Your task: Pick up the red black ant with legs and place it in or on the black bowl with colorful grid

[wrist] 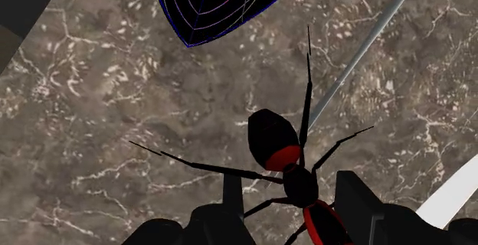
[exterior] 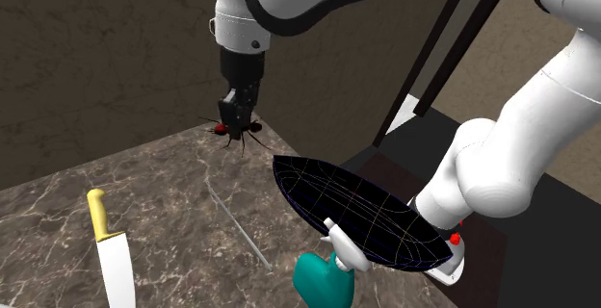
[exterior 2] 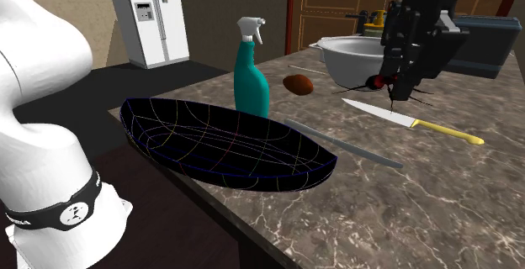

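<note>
A red and black ant with thin legs hangs above the marble counter, clasped by my black gripper, which is shut on its front part. Its abdomen and legs stick out past the fingers. The black bowl with a colourful grid rests on the counter's edge near the arm's stand, apart from the gripper. In the wrist view the bowl's pointed end lies beyond the ant.
A knife with a yellow handle, a thin grey rod and a teal spray bottle are on the counter. A brown oval thing and a white basin stand farther back.
</note>
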